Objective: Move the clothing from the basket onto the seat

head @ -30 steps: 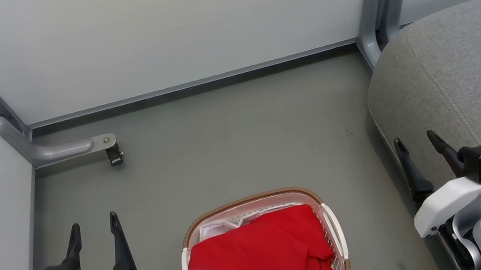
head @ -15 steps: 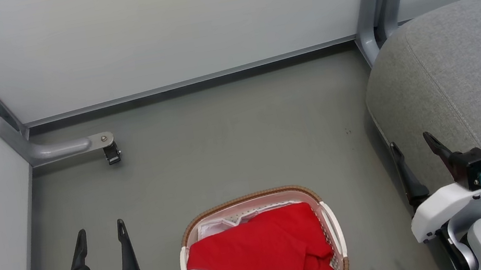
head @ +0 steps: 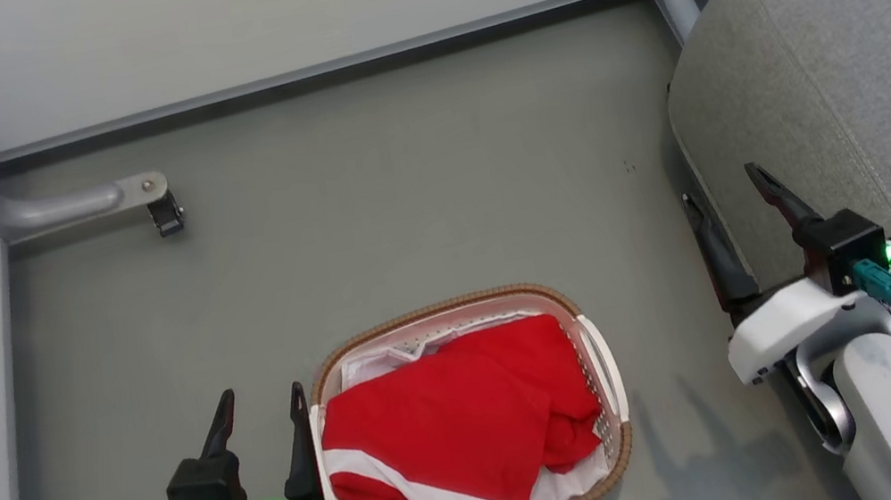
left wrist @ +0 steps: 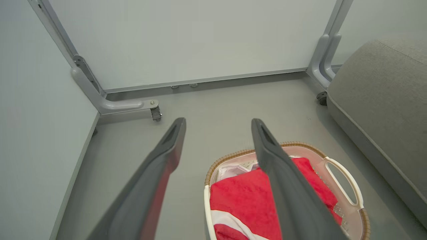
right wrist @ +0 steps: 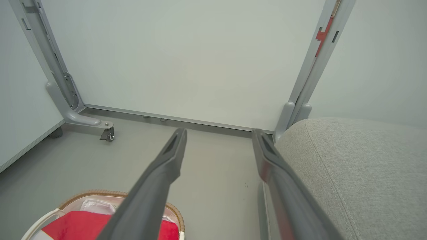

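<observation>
Beside the basket [head: 437, 307], left tool [head: 262, 392] spread wide, empty.

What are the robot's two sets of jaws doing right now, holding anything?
Left gripper: open, empty, beside the basket.
Right gripper: open, empty, by the edge of the seat.

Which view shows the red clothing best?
The head view: the clothing lies whole and unobstructed in the basket. The left wrist view has a finger across it; the right wrist view catches a corner.
</observation>
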